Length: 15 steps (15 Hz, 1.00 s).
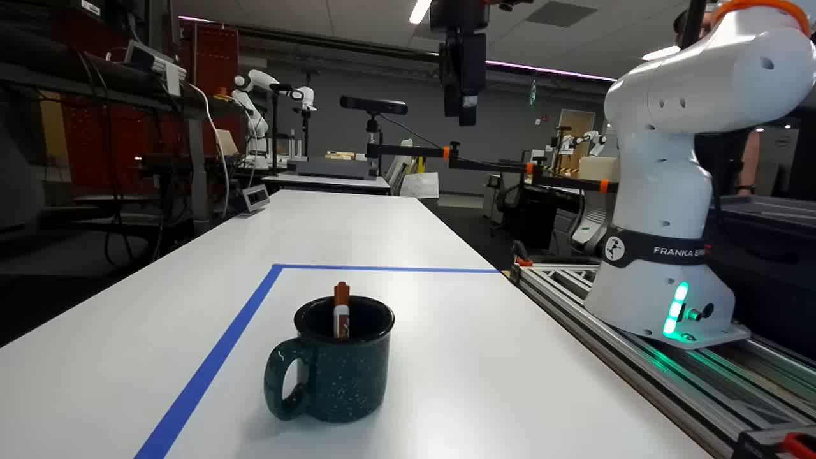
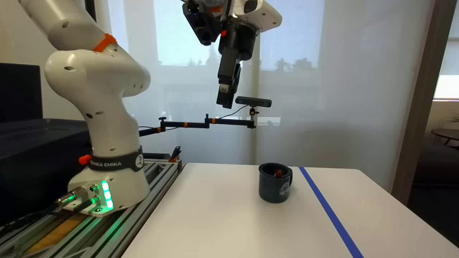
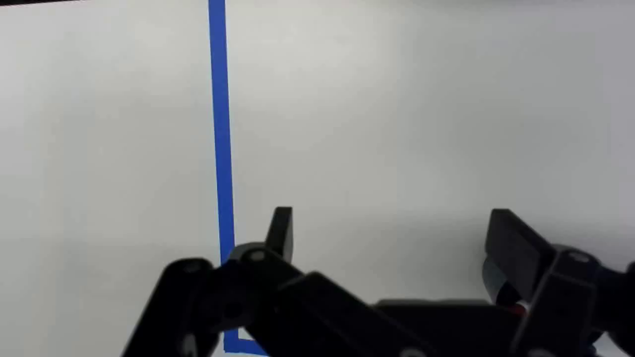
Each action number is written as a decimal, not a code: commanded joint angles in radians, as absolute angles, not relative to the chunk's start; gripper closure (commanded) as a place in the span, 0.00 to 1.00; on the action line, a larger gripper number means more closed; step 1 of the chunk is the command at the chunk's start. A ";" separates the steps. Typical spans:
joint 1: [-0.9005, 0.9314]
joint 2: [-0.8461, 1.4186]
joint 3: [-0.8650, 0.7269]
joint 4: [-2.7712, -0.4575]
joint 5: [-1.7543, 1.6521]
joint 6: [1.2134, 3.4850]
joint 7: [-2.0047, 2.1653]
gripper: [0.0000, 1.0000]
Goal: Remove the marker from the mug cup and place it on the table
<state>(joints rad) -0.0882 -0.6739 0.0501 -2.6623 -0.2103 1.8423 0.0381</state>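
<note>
The marker (image 1: 342, 312) stands in the mug cup (image 1: 347, 376), cap end up; its orange-brown cap rises past the rim, a pale band and part of the darker barrel show beneath, and the lower end is hidden by the mug's wall; the mug cup sits upright on the white tabletop (image 1: 484, 382), its loop handle (image 1: 275, 382) turned toward a long strip of blue tape (image 1: 220, 352).

The claw (image 3: 389, 225) hangs high over the tabletop, well apart from the marker; its fingers (image 3: 518, 253) are spread wide, with pale tabletop showing through the broad gap. In an exterior view the claw (image 2: 225, 102) is above and to the left of the mug cup (image 2: 272, 188), and the reddish cap (image 2: 278, 173) just shows in the mug's mouth; in the wrist view the marker lies outside the gap, low and to the right; a small patch of its red (image 3: 517, 309) and a sliver of the mug cup (image 3: 492, 280) peep out by the finger at that side, which covers much of the rest.

The white arm (image 1: 663, 172) is mounted beside the tabletop on metal rails (image 1: 599, 338); a green light (image 1: 676, 309) glows on its base.
</note>
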 commanded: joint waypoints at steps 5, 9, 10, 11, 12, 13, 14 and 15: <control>-0.071 -0.663 0.035 -2.661 -0.219 1.839 0.047 0.00; -0.071 -0.658 0.035 -2.662 -0.219 1.839 0.047 0.00; -0.071 -0.658 0.035 -2.662 -0.219 1.839 0.047 0.00; -0.075 -0.617 0.030 -2.653 -0.239 1.870 0.030 0.00; -0.073 -0.590 0.026 -2.644 -0.250 1.884 0.008 0.00; -0.066 -0.552 0.018 -2.626 -0.255 1.885 -0.029 0.00; -0.061 -0.535 0.018 -2.620 -0.263 1.908 -0.044 0.00; -0.058 -0.528 0.019 -2.617 -0.267 1.911 -0.052 0.00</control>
